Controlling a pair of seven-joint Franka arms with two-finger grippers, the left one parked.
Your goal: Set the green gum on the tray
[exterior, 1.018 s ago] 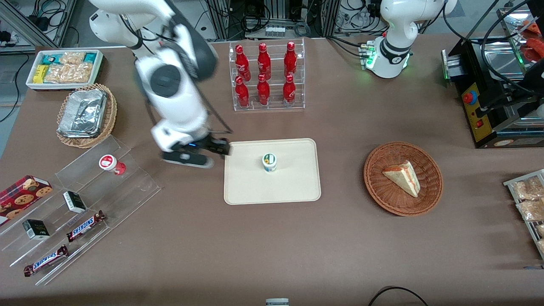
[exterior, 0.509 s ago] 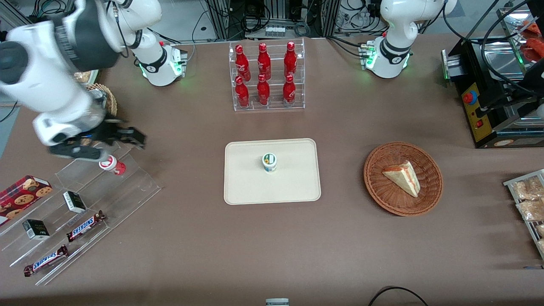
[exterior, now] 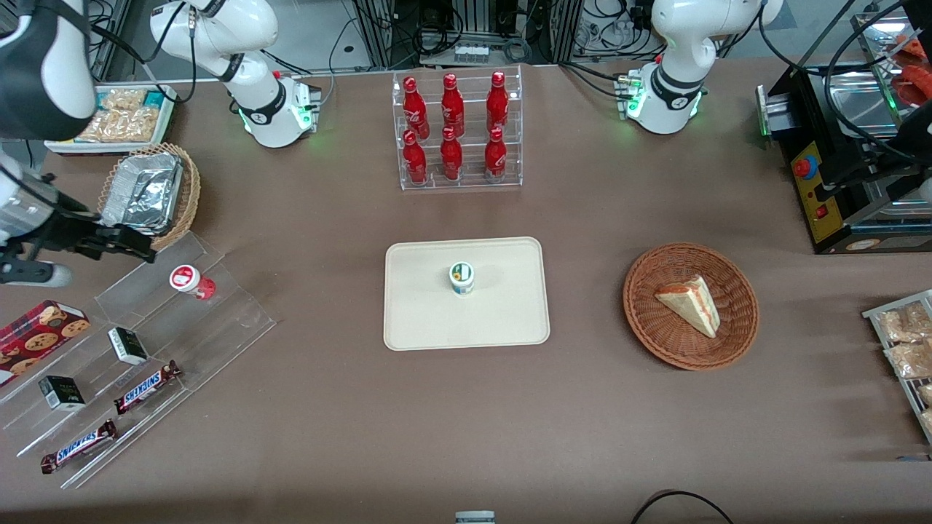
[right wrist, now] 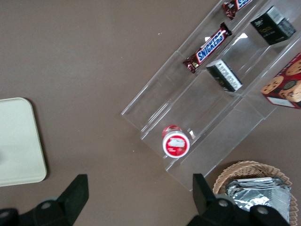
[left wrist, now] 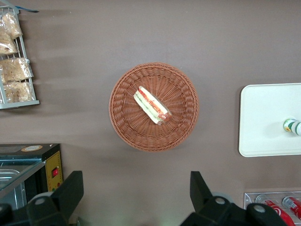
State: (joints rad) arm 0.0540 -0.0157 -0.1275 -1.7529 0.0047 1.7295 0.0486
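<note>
The green gum, a small white bottle with a green-rimmed lid, stands upright near the middle of the cream tray. The left wrist view also shows the gum on the tray. My gripper hangs far from them, toward the working arm's end of the table, above the edge of the clear stepped stand. In the right wrist view the gripper is open and holds nothing. Two tray corners show there; the gum is out of that view.
A red-lidded bottle sits on the stepped stand with Snickers bars and small dark boxes. A basket of foil and a white snack bin are close by. A rack of red bottles and a sandwich basket also stand on the table.
My arm has swung away from the tray's edge toward the working arm's end of the table, past the red-lidded bottle. The green gum has stayed put on the tray.
</note>
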